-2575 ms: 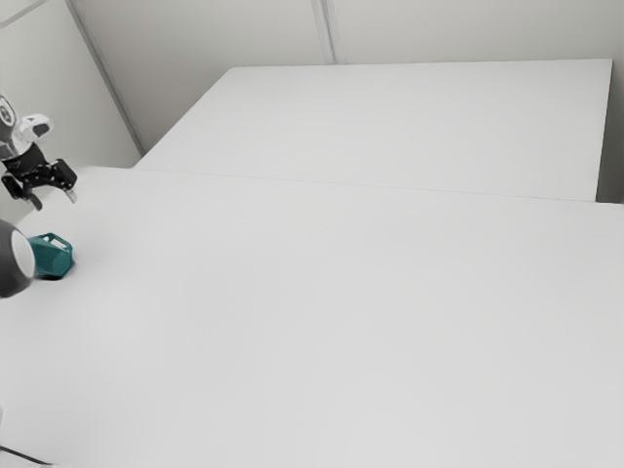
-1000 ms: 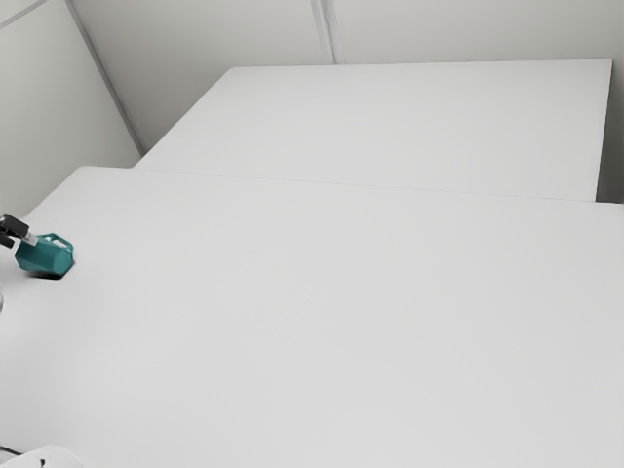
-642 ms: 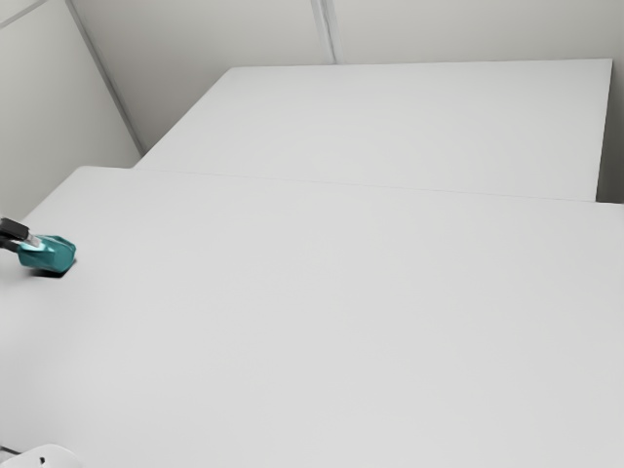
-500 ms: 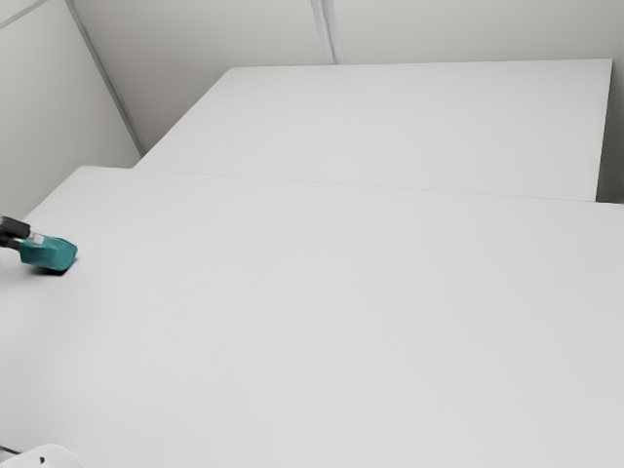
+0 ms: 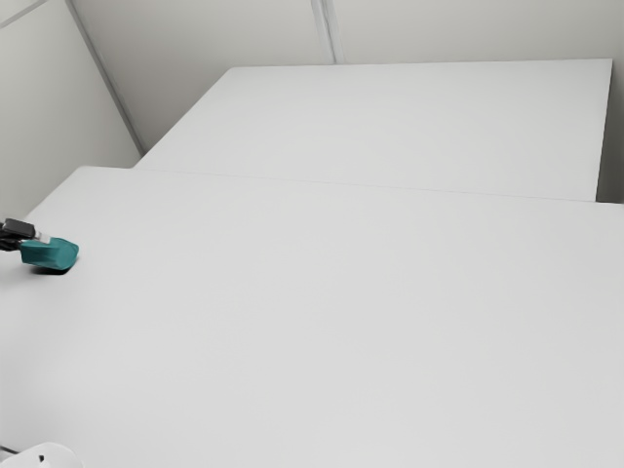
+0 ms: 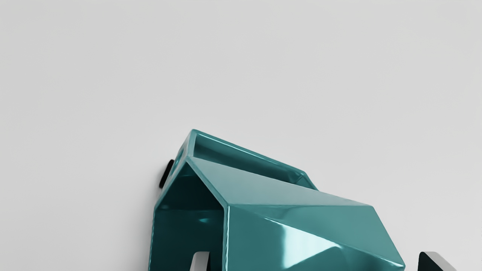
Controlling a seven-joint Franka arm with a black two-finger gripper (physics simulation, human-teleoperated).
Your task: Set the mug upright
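The teal faceted mug (image 5: 51, 254) lies on its side near the white table's far-left edge in the exterior view. Against its upper left side is my gripper (image 5: 41, 238). In the wrist view the mug (image 6: 293, 226) shows its dark open mouth at one end and its handle along the side away from my hand. My gripper (image 6: 316, 261) stands open across the mug's length: one finger (image 6: 200, 260) is at the mouth, overlapping the opening, and the other (image 6: 433, 260) is past the base end with a small gap. Whether the first finger touches the mug is hidden.
The white table (image 5: 322, 312) spreads toward the exterior view's right, with another white surface (image 5: 409, 127) behind it. A white rounded part (image 5: 44, 456) and a dark cable are at the exterior view's lower left corner.
My gripper has come down to the mug from above. The mug has rolled and shifted slightly to the exterior view's right; its handle loop, earlier visible on top, has turned out of sight there.
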